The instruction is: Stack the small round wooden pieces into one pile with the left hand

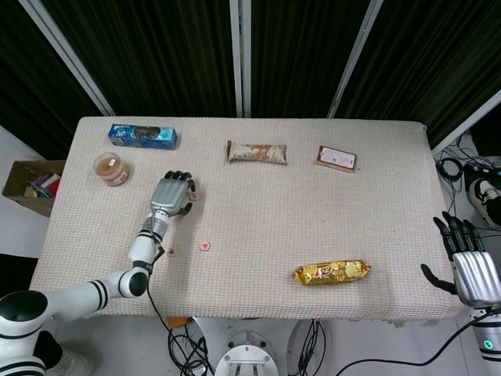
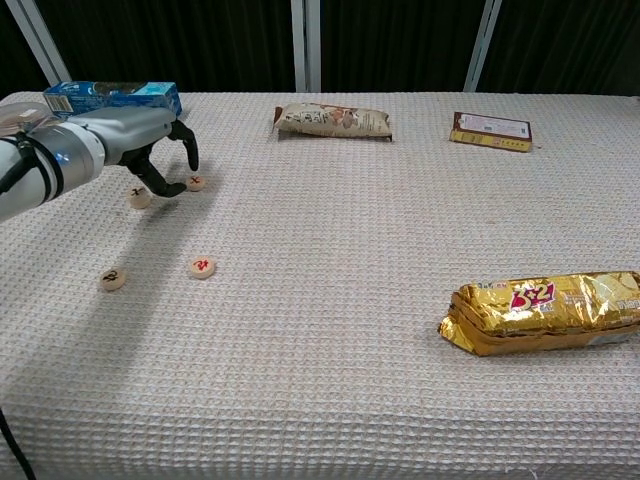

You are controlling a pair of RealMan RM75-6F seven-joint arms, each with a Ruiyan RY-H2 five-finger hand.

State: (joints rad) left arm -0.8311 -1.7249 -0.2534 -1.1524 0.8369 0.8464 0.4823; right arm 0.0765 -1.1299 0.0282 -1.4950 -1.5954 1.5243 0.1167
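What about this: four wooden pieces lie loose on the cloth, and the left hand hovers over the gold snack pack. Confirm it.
Wrong place. The chest view shows the left hand over the far wooden piece, not the gold snack pack. Four pieces do lie loose.

On the table (image 2: 330, 330), four small wooden pieces sit at the left: two farther back, one (image 2: 195, 182) under the left hand's (image 2: 150, 150) fingertips, another (image 2: 139, 197) just left of it; two nearer, one (image 2: 202, 266) right of the other (image 2: 112, 279). Along the back edge lie a box (image 2: 115, 100), a snack bar (image 2: 332, 120) and a flat packet (image 2: 490, 131), left to right. A foil pack (image 2: 545, 312) lies near the front right.
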